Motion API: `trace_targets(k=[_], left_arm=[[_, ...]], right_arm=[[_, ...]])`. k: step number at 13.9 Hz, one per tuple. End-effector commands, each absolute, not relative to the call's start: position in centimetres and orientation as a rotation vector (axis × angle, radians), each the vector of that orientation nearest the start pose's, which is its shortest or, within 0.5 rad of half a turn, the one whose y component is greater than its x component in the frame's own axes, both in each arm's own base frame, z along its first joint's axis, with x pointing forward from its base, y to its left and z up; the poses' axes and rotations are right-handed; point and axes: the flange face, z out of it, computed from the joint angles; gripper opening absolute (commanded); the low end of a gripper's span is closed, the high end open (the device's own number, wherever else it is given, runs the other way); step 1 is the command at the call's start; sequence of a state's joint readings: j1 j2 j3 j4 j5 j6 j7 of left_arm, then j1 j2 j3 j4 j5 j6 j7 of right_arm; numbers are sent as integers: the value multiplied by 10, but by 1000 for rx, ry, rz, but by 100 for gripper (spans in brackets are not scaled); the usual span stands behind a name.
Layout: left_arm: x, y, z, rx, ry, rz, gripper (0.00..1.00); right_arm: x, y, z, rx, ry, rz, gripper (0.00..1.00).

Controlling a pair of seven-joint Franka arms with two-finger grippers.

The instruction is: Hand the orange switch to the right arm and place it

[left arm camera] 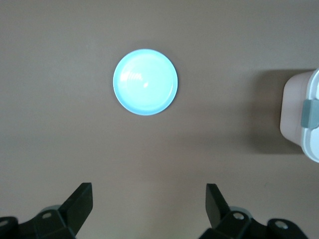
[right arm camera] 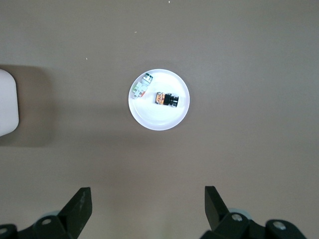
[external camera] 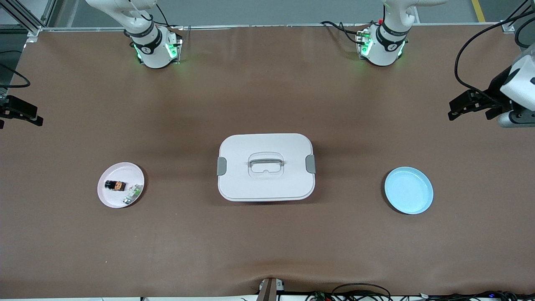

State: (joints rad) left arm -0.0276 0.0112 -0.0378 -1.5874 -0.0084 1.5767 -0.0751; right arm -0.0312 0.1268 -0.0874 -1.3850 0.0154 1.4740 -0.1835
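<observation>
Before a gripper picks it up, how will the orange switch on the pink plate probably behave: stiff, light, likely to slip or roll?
The orange switch looks like a small hard block, so probably stiff and light. Its boxy shape suggests it will not roll. It lies loose on the smooth pink plate, so a nudge may slide it toward the white-and-green part.

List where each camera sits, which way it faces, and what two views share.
Front view: high, facing both bases; left gripper and right gripper wait, open.
Left wrist view: looks down at blue plate; own fingers.
Right wrist view: looks down at orange switch on pink plate; own fingers.
Shared: white lidded box.
</observation>
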Motion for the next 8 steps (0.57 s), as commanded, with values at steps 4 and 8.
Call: trace_targets(k=[4,8], left_arm=[[553,-34,610,-3144,5,107,100],[553,-34,610,-3144,3,107,100]], right_arm=[[564,-63,632,-3114,-91,54,100],[556,-63,631,-3112,-90,37,100]])
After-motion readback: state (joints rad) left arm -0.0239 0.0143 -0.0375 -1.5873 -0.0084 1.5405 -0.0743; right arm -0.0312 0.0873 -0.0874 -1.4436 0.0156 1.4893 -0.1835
